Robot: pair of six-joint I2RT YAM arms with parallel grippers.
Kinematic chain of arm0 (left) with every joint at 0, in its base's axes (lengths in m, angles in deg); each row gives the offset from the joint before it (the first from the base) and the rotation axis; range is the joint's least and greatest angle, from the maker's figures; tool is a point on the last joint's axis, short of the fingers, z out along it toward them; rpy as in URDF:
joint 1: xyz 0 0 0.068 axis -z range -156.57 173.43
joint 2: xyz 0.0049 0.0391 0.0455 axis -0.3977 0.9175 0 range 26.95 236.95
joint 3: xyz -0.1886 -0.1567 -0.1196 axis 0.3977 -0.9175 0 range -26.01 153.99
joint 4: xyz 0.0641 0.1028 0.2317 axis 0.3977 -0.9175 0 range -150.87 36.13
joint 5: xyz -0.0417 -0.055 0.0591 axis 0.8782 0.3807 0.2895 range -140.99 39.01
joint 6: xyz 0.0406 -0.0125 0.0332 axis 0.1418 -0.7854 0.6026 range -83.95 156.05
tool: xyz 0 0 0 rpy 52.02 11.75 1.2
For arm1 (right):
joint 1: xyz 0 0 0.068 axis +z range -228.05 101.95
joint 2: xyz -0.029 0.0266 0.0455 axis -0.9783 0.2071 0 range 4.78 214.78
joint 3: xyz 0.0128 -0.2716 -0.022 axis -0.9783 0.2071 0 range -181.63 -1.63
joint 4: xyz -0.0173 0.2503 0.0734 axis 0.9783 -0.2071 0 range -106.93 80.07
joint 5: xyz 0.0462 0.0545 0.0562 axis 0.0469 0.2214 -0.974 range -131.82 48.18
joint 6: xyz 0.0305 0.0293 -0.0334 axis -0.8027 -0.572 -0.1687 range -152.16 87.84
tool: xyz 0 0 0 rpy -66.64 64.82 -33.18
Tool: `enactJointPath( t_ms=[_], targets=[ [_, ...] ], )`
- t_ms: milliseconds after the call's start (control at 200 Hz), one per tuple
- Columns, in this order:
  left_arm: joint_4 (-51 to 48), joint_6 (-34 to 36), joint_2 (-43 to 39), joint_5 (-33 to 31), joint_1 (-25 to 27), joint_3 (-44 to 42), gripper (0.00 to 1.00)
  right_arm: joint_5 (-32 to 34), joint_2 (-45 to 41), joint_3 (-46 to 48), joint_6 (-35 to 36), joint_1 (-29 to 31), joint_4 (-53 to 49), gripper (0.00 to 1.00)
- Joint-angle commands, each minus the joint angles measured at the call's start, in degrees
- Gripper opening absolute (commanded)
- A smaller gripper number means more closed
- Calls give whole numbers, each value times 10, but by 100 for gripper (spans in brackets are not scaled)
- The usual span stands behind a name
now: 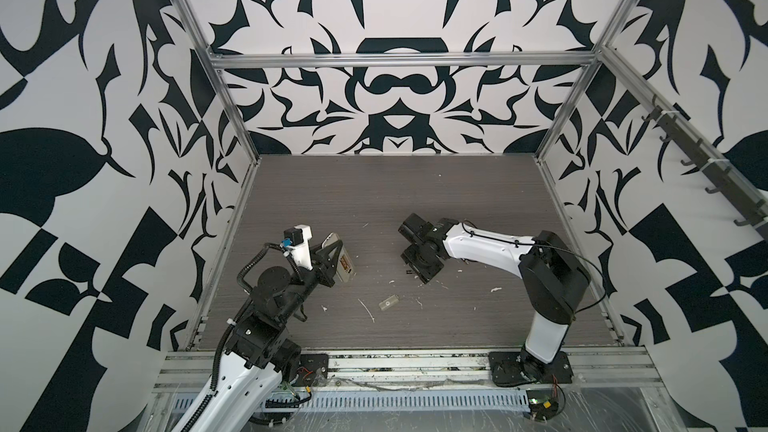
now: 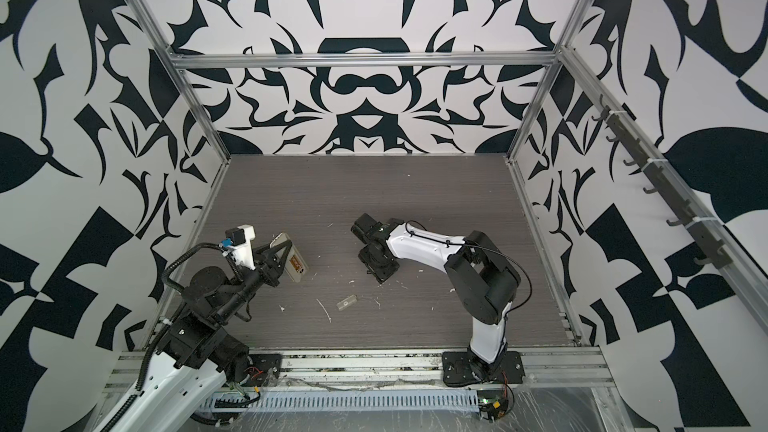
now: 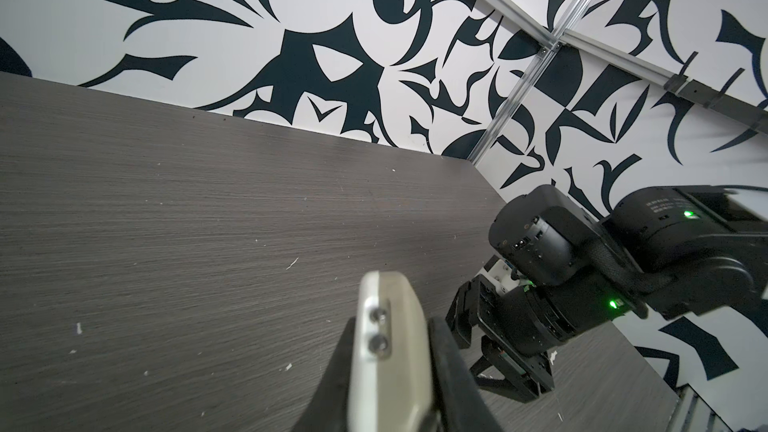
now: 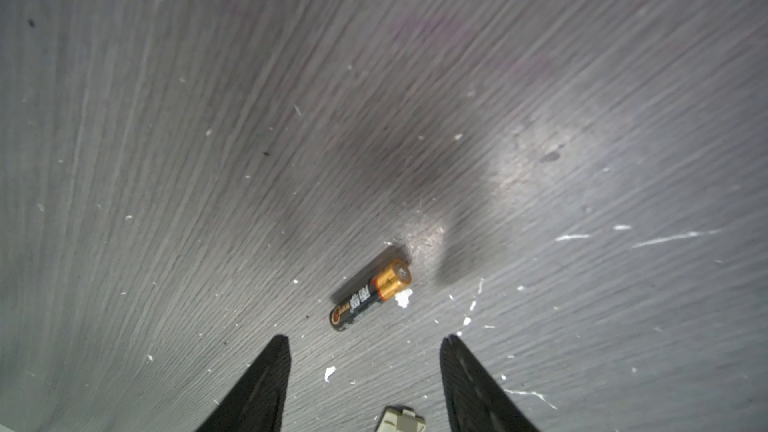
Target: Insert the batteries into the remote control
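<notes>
TABLETOP, MID-JOB: My L gripper (image 1: 331,254) is clamped on the white remote (image 1: 343,260). It holds it tilted above the table (image 1: 374,193), approx. 9 o'clock from table centre in both top views. The L wrist view shows the remote (image 3: 386,326) pinched btwn my two black fingers (image 3: 451,363). An orange-brown patch shows on its upper face, and I can't tell if that's a battery. My R gripper (image 4: 365,340) hangs low over mid-table, jaws apart, gripping nothing. One battery (image 4: 370,295), black w/ a gold end, lies flat on the wood just ahead of the R fingertips, untouched. A small beige cover (image 1: 388,303) lies at 7 o'clock of that battery, apart from it.
</notes>
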Motion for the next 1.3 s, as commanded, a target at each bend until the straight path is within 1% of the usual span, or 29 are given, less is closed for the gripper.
enactJointPath(
  t_ms=[0, 415, 680, 995, 1295],
  targets=[
    [17, -3, 1, -3, 1, -9, 5, -2, 3, -21, 12, 3, -9, 60],
    [15, -2, 2, -6, 1, -10, 5, -18, 20, -16, 19, 3, 9, 57],
    [14, -2, 0, -8, 1, -10, 5, -19, 24, -10, 25, 2, 11, 49],
    [16, -1, -2, -10, 1, -13, 6, -16, 24, 1, 28, -2, 6, 43],
    [15, -1, -3, -13, 1, -11, 6, -18, 28, 14, 38, -8, 2, 40]
  ],
)
